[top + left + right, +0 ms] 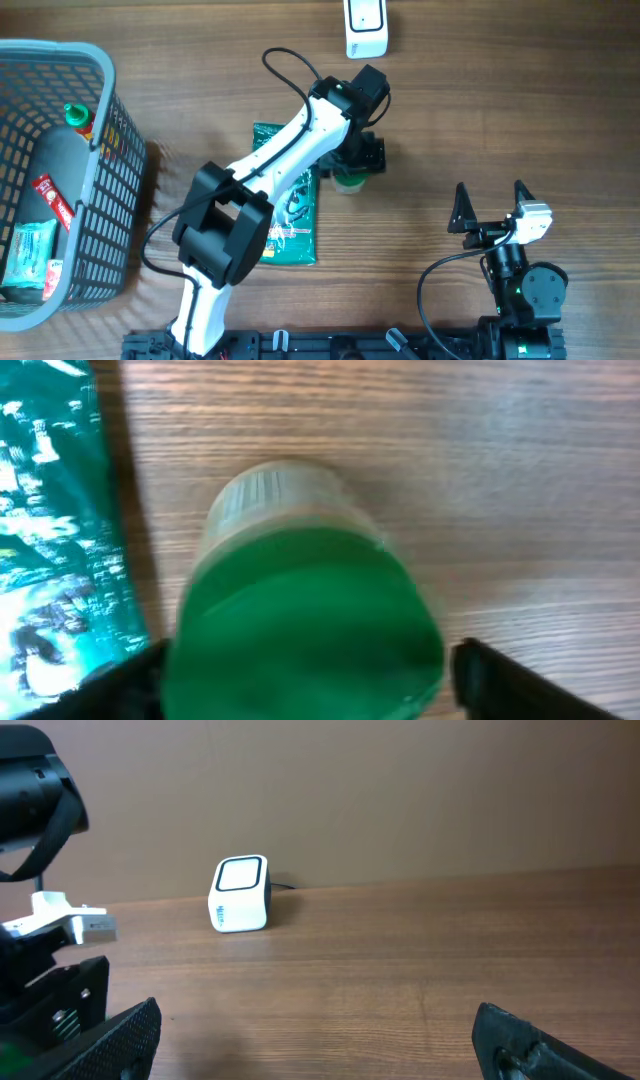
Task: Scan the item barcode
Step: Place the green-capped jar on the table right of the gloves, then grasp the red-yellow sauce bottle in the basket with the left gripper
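Green-lidded jar (300, 590) stands mid-worktop (500, 100); no scan is under way.

The basket (100, 70) at the left edge holds packaged goods. A green packet (300, 228) lies near the centre, its print too blurred to read. The jar stands just right of it, inside the spread left end effector (305, 675), apparently unpinched. The scanner (366, 28) sits well apart at the far edge and shows no legible brand, so presenting the barcode seems left to do. The right end effector (490, 195) is spread and empty.

White left arm (290, 150), black joints (225, 228), black cable (283, 58); black right tool (490, 190).
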Robot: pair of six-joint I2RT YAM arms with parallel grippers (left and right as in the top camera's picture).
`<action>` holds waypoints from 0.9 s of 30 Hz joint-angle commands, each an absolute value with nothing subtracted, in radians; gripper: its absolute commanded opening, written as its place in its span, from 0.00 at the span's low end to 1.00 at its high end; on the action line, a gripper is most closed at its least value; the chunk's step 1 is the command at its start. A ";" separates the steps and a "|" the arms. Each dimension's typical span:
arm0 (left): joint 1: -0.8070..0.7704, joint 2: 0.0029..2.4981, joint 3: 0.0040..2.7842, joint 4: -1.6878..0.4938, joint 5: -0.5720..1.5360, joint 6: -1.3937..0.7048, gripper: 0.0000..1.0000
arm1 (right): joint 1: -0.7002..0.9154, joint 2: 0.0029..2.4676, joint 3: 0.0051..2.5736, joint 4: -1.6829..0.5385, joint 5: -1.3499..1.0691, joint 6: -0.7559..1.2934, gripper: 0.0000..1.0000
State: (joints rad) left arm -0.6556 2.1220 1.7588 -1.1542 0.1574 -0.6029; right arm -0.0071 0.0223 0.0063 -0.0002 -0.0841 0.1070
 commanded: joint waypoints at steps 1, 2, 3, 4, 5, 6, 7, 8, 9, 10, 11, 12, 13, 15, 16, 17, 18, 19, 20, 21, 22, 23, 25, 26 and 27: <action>-0.586 2.013 1.878 -1.215 0.147 -0.572 1.00 | -0.004 0.023 0.006 0.002 -0.075 0.097 1.00; -0.571 1.988 1.914 -1.232 0.147 -0.545 1.00 | -0.004 0.023 0.006 0.002 -0.075 0.097 1.00; -0.555 1.961 1.956 -1.251 0.146 -0.518 1.00 | -0.004 0.023 0.006 0.002 -0.075 0.097 0.99; -0.533 1.924 2.014 -1.279 0.132 -0.483 1.00 | -0.004 0.023 0.006 0.002 -0.075 0.097 1.00; -0.518 1.901 2.050 -1.295 0.114 -0.464 1.00 | -0.004 0.023 0.006 0.002 -0.075 0.097 1.00; -0.496 1.868 2.100 -1.320 0.081 -0.447 1.00 | -0.004 0.023 0.006 0.002 -0.075 0.097 1.00; -0.460 1.816 2.167 -1.351 -0.006 -0.448 1.00 | -0.004 0.023 0.006 0.002 -0.075 0.097 1.00; -0.428 1.774 2.204 -1.367 -0.078 -0.448 1.00 | -0.004 0.023 0.006 0.002 -0.075 0.097 1.00; -0.395 1.729 2.223 -1.374 -0.143 -0.448 1.00 | -0.004 0.023 0.006 0.002 -0.075 0.097 1.00; -0.363 1.686 2.226 -1.374 -0.190 -0.448 1.00 | -0.004 0.023 0.006 0.002 -0.075 0.097 1.00; -0.324 1.641 2.226 -1.378 -0.230 -0.448 1.00 | -0.004 0.023 0.006 0.002 -0.075 0.097 1.00; -0.278 1.596 2.226 -1.390 -0.273 -0.448 1.00 | -0.004 0.023 0.006 0.002 -0.075 0.097 1.00; -0.228 1.559 2.226 -1.407 -0.311 -0.448 1.00 | -0.004 0.023 0.006 0.002 -0.075 0.097 1.00; -0.115 1.503 2.226 -1.452 -0.370 -0.448 1.00 | -0.004 0.023 0.006 0.002 -0.075 0.097 1.00; -0.076 1.492 2.226 -1.465 -0.378 -0.448 1.00 | -0.004 0.023 0.006 0.002 -0.075 0.097 0.99; -0.005 1.481 2.226 -1.488 -0.379 -0.448 1.00 | -0.004 0.023 0.006 0.002 -0.075 0.097 1.00; 0.065 1.478 2.226 -1.510 -0.378 -0.449 1.00 | -0.004 0.023 0.006 0.002 -0.075 0.097 1.00; 0.151 1.485 2.225 -1.530 -0.373 -0.449 1.00 | -0.004 0.023 0.006 0.002 -0.075 0.097 1.00; 0.210 1.497 2.225 -1.536 -0.356 -0.448 1.00 | -0.004 0.023 0.006 0.002 -0.075 0.097 1.00; 0.254 1.511 2.225 -1.539 -0.336 -0.448 1.00 | -0.004 0.023 0.006 0.002 -0.075 0.097 1.00; 0.301 1.531 2.225 -1.538 -0.316 -0.448 1.00 | -0.004 0.023 0.006 0.002 -0.075 0.097 1.00; 0.338 1.554 2.225 -1.538 -0.307 -0.448 1.00 | -0.004 0.023 0.006 0.002 -0.075 0.097 1.00; 0.392 1.599 2.225 -1.536 -0.303 -0.448 1.00 | -0.004 0.023 0.006 0.002 -0.075 0.097 1.00; 0.411 1.621 2.225 -1.534 -0.303 -0.448 1.00 | -0.004 0.023 0.006 0.002 -0.075 0.097 1.00; 0.430 1.655 2.225 -1.535 -0.303 -0.448 1.00 | -0.004 0.023 0.006 0.002 -0.075 0.097 1.00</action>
